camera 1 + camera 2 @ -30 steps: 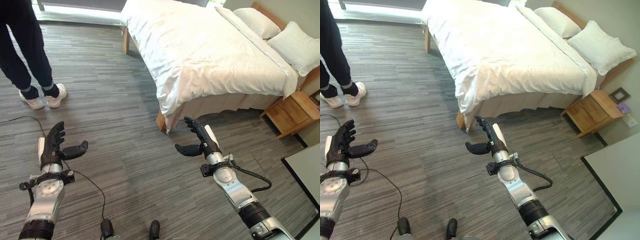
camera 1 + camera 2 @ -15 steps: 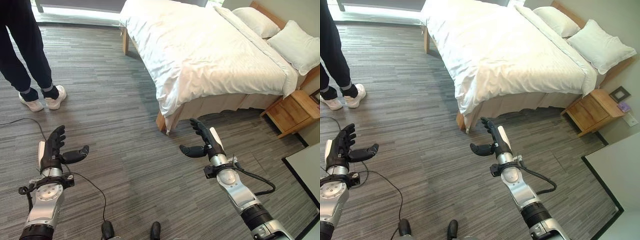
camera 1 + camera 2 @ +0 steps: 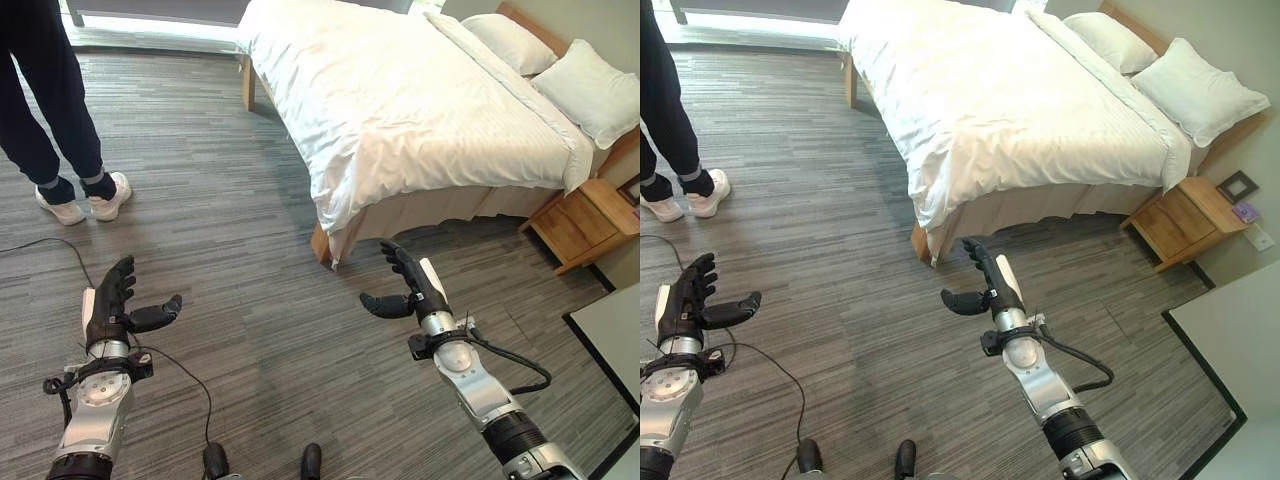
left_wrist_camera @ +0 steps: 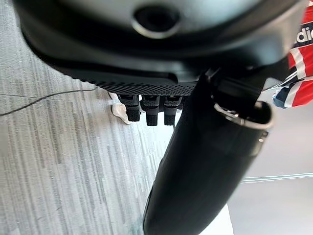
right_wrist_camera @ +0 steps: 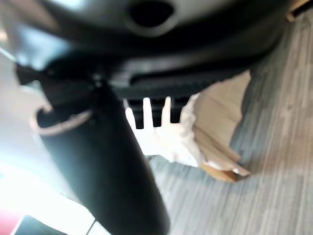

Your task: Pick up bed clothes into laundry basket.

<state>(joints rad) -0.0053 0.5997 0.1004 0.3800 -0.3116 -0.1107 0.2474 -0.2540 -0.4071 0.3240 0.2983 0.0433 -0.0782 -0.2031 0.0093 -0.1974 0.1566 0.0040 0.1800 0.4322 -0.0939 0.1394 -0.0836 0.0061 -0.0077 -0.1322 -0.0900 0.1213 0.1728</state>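
A white duvet (image 3: 420,110) covers the bed (image 3: 1020,120) and hangs over its near corner and foot end. Two white pillows (image 3: 585,85) lie at the head, far right. My right hand (image 3: 410,285) is open, fingers straight and thumb out, above the floor a short way in front of the bed's near corner; the draped corner (image 5: 171,139) lies past its fingers. My left hand (image 3: 110,305) is open too, raised over the floor at the lower left, holding nothing. No basket is in sight.
A person in dark trousers and white shoes (image 3: 80,195) stands at the upper left. A wooden nightstand (image 3: 590,225) sits right of the bed. A white surface with a dark edge (image 3: 610,340) is at the lower right. Grey wood-look floor (image 3: 230,230) lies between.
Both hands have sunk a little in the picture and the right one has drifted slightly right. The whole view has shifted slightly. Both hands stay open.
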